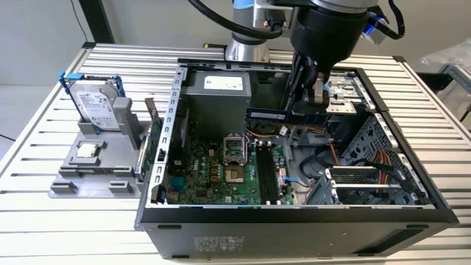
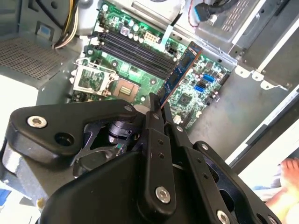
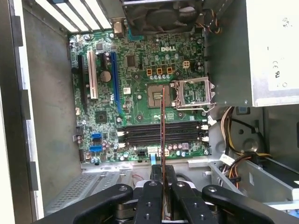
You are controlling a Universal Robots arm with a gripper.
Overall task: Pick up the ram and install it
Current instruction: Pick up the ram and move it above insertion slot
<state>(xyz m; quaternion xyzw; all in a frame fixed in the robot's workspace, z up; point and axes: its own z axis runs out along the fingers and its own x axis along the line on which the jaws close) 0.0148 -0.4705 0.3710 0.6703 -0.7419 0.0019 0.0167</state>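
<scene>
My gripper [image 1: 316, 106] is shut on the ram [image 1: 268, 115], a long thin stick that hangs level over the open computer case [image 1: 169, 138], above the motherboard [image 1: 213, 171]. In the second wrist view the ram [image 2: 183, 69] juts out from between the black fingers [image 2: 154, 116] toward the board. In the first wrist view I see the ram [image 3: 162, 130] edge-on, crossing over the black memory slots [image 3: 140, 133], with my gripper [image 3: 162, 186] clamped around its middle. The slots [image 1: 266, 176] lie below the stick and nearer the case's front wall.
On the exterior view's left, a grey stand [image 1: 70, 185] carries a hard drive [image 1: 96, 105] in a blue frame and a small square processor chip [image 1: 88, 149]. Inside the case are the power supply [image 1: 213, 91], the open processor socket [image 1: 234, 149], cables [image 1: 375, 165] and a drive cage [image 1: 368, 176].
</scene>
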